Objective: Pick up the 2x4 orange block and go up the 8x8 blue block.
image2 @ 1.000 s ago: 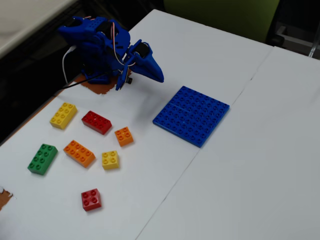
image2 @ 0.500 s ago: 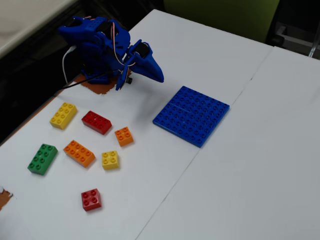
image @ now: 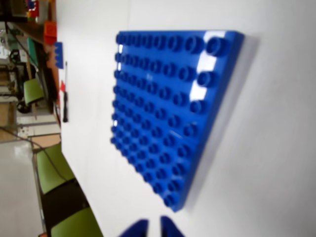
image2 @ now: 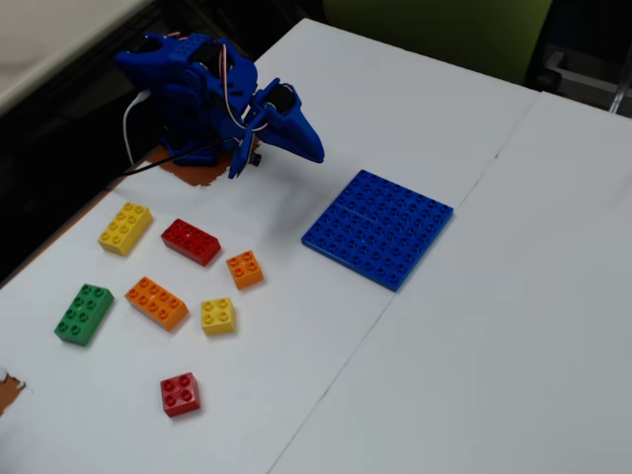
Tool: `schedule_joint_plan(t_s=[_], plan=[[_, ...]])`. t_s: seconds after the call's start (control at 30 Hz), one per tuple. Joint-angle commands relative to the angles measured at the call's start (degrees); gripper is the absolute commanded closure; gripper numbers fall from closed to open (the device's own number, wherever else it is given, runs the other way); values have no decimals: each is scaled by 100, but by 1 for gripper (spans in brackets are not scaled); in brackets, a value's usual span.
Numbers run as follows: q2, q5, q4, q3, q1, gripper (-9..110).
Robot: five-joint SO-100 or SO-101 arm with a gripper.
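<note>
The 2x4 orange block (image2: pixel 156 302) lies flat on the white table at the left of the fixed view, among other bricks. The 8x8 blue block (image2: pixel 378 227) lies flat near the middle of the table and fills much of the wrist view (image: pixel 168 113). My blue arm is folded at the table's far left edge. Its gripper (image2: pixel 314 150) hovers above the table, up and left of the blue plate and far from the orange block. In the wrist view only the two fingertips show at the bottom edge (image: pixel 154 229), close together with nothing between them.
Around the orange block lie a yellow oblong brick (image2: pixel 125 227), a red oblong brick (image2: pixel 192 242), a small orange brick (image2: pixel 245 269), a small yellow brick (image2: pixel 217 316), a green brick (image2: pixel 84 314) and a small red brick (image2: pixel 180 394). A seam runs across the table.
</note>
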Motion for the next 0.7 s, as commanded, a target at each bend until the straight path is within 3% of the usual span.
schedule_joint_plan(t_s=[0.0,0.17,0.37,0.5,0.67], plan=[[229,-44,-9,237,-79,94],[229,-44,-9,237,-70,101],[-123,44,79,-62,149,101],[-782,-158,703,-1143,431,101],[-1784,-1195,1951,-3146,791,101]])
